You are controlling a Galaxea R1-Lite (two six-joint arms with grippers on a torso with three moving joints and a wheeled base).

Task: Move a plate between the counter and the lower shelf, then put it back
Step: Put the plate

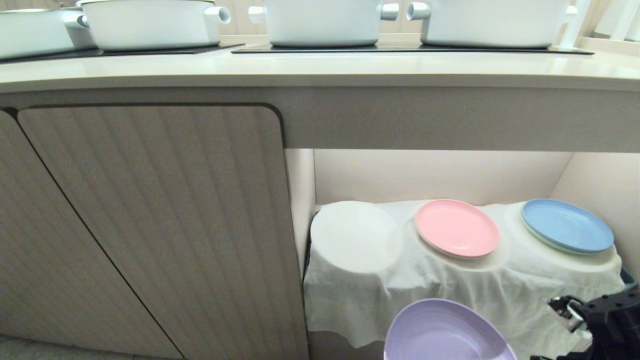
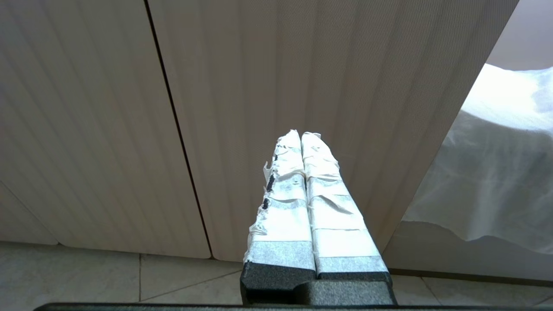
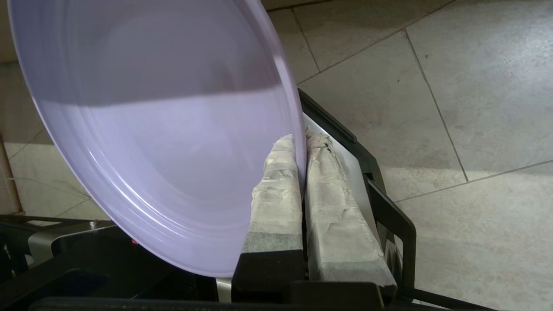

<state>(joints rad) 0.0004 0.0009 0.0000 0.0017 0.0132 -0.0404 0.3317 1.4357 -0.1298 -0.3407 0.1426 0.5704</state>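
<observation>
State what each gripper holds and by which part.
The right gripper pinches the plate by its rim. The left gripper is shut on nothing.

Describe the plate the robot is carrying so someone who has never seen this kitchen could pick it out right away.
Under the long beige counter an open recess holds a lower shelf draped in white cloth. In front of that cloth, nearest the robot, hangs the plate, its rim pinched in the shut jaws of the right gripper. It is lilac, off the shelf, unlike the pink plate and blue plate resting there.

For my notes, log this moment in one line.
right hand: shut on lilac plate rim | plate: off lower shelf | left hand: shut, idle
</observation>
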